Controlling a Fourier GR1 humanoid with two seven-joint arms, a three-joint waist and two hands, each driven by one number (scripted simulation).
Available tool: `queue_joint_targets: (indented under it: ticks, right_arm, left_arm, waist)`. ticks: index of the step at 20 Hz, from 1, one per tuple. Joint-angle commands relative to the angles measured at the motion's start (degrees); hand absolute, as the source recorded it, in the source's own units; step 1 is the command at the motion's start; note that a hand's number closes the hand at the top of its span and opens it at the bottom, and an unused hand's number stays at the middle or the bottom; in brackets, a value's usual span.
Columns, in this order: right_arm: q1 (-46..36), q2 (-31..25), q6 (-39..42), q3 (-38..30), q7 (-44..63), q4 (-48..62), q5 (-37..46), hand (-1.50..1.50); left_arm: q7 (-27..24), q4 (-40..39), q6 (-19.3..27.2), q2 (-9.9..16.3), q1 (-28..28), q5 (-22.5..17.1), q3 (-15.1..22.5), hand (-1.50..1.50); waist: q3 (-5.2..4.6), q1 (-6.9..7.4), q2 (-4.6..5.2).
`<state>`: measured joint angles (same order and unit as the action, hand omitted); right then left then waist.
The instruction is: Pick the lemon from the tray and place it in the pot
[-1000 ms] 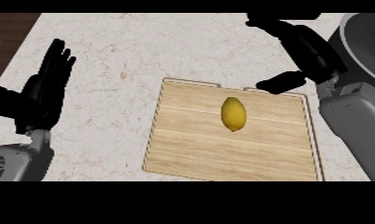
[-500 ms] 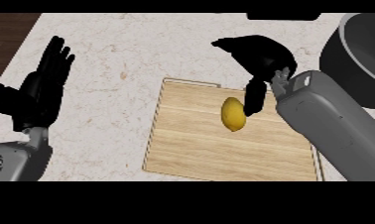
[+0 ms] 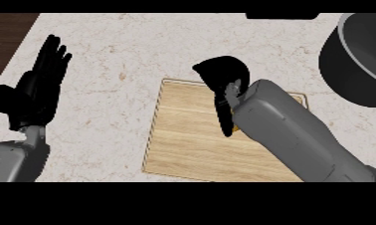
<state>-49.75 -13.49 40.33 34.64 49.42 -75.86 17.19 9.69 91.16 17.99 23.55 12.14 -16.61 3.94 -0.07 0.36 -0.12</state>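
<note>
Right hand [image 3: 224,80] over the middle of the wooden tray [image 3: 180,134], forearm coming in from the lower right of the frame. Fingers point down and curl toward the board; whether they have closed on anything cannot be told from this angle. Lemon [image 3: 236,130] almost wholly hidden: only a thin yellow sliver shows beside the wrist, at the tray's centre-right, so it appears to sit on the board beneath the hand.

Left hand [image 3: 40,87] resting open at the left edge of the frame, fingers up, well apart from the tray.

Pot [image 3: 352,62] dark, at the upper right edge, partly cut off, standing on the pale speckled worktop [image 3: 125,55].

Step in hand, as I judge it: the grasp. To do it well, settle fingers and thumb on opposite sides of the lemon's long body before lifting, since a rounded fruit may roll off the flat board. Then lift straight up clear of the tray's edge before swinging to the upper right toward the pot.
</note>
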Motion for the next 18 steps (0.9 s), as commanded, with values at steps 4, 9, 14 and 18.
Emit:
queue_joint_targets:
  ticks: [4, 9, 14, 18]
  right_arm:
    - [2.5, 6.9, 2.9, 0.7, 9.9, 0.0, 2.0, -1.5]
    - [4.0, 5.6, 2.3, 1.6, 6.2, 4.3, 6.5, -1.5]
    - [7.2, 6.3, 3.8, 3.4, 11.4, 1.3, 9.3, -1.5]
    - [6.5, 4.5, 1.6, 0.9, 0.7, 7.7, 14.6, -1.5]
  left_arm:
    - [1.3, 0.0, -0.4, -1.3, 1.6, 1.4, -0.5, 0.0]
    - [-0.7, 0.8, -1.1, -2.5, -1.1, 2.3, -0.7, 0.0]
    - [0.6, 0.5, -2.0, -2.2, -0.2, 2.0, -1.7, 0.0]
    - [2.2, 2.5, -1.0, -3.9, 0.0, 4.1, -1.3, 0.0]
  waist:
    - [0.06, -0.44, 0.0]
    - [0.05, -0.19, 0.11]
    - [0.05, -0.56, -0.07]
    - [0.08, 0.0, 0.13]
